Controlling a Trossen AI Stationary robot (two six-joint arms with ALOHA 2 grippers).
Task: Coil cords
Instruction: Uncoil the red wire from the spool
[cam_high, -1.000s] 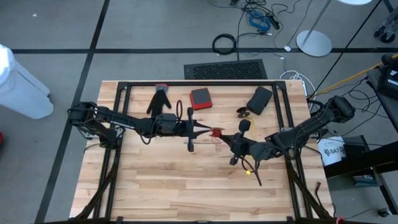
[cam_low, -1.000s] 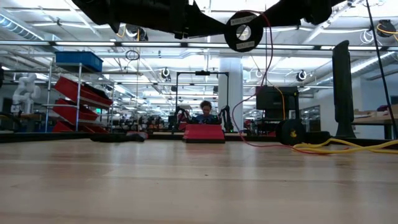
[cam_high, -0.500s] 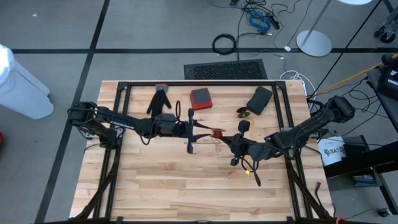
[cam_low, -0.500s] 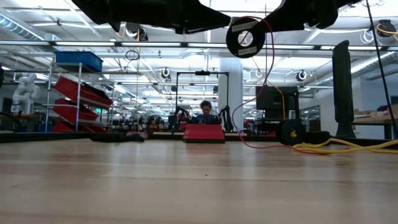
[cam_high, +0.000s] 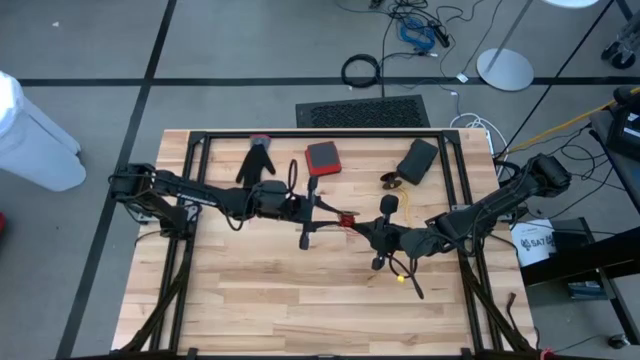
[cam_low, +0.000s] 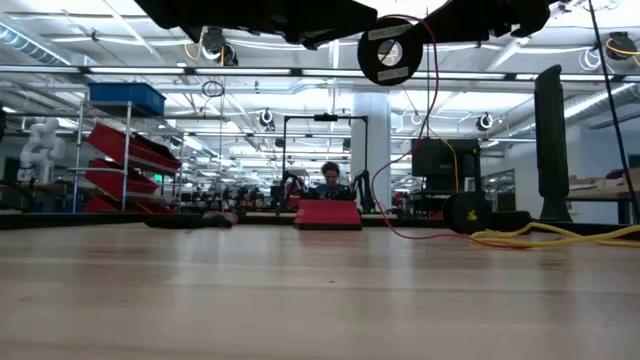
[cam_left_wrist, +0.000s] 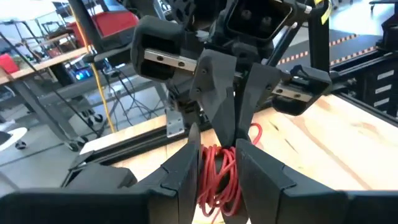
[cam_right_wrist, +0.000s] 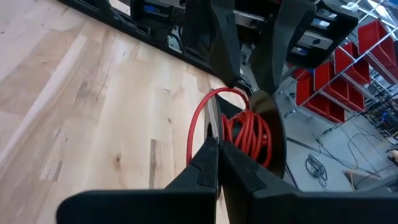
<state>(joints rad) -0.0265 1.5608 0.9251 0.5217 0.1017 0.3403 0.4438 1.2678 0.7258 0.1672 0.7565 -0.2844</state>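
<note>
Red cord (cam_left_wrist: 217, 171) bundled in a small coil above mid-table, between both grippers. Left gripper (cam_left_wrist: 216, 163) straddles it, fingers slightly parted around the loops. Right gripper (cam_right_wrist: 217, 155) pinched shut on the rim of the cord's spool, facing the left; both equally near.

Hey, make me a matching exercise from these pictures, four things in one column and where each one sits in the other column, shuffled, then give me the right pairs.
Things:
1. red cord coil
2. red box
3. black glove
4. yellow cord

Places:
A. flat on the table's far side, left of the red box
B. between the jaws of the left gripper, mid-table
C. on the far side of the right gripper and arm
D. on the table's far side, near the middle

Pairs: 1-B, 2-D, 3-A, 4-C
</note>
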